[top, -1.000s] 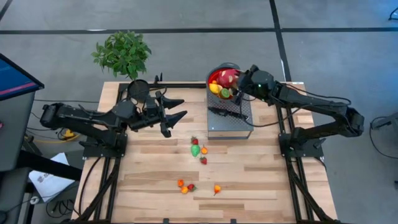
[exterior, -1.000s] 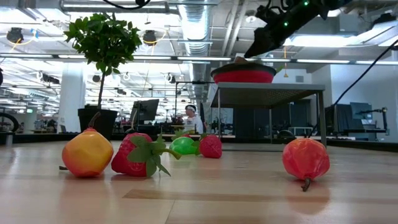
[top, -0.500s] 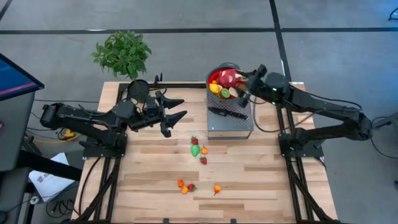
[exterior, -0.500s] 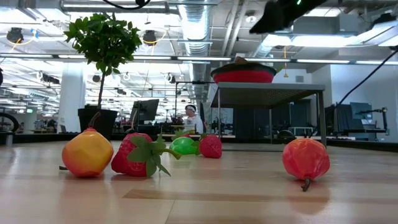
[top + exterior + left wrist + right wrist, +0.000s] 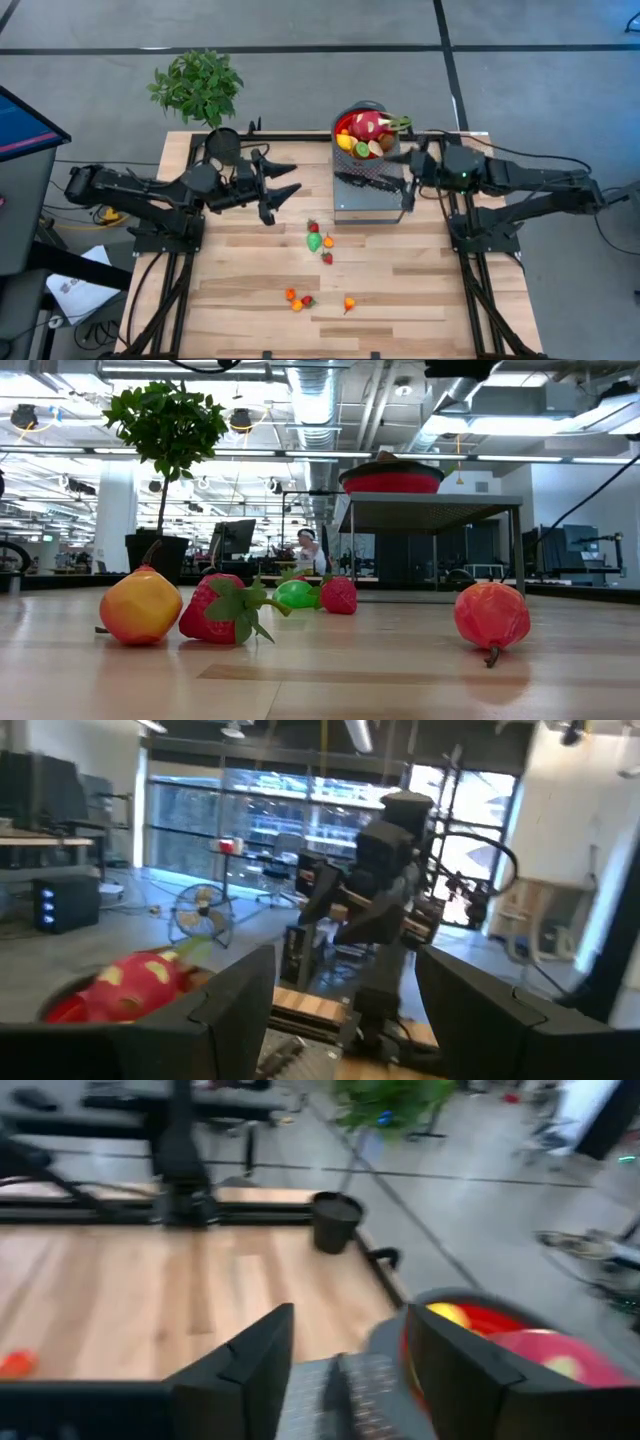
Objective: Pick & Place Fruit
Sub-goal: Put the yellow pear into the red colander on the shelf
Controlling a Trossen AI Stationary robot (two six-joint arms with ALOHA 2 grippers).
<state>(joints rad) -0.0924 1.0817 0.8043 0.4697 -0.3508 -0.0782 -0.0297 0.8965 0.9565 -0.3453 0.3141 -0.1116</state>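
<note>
The right gripper (image 5: 408,180) hangs with fingers spread, empty, over the grey stand (image 5: 370,205) near the table's far edge. The dragon fruit (image 5: 366,127) lies in the red bowl (image 5: 343,124) (on that stand); small fruits (image 5: 318,241) sit mid-table. The left gripper (image 5: 285,178) waits released to the left of the stand.

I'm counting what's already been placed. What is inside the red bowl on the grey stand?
The red bowl holds the pink-red dragon fruit with green tips, plus yellow, green and brownish pieces beside it. Anything underneath these is covered, so a full count isn't possible.

Blur and cut-offs
The right wrist view is smearing the red bowl (image 5: 470,1342); its edge is cropping the dragon fruit (image 5: 575,1355).
</note>
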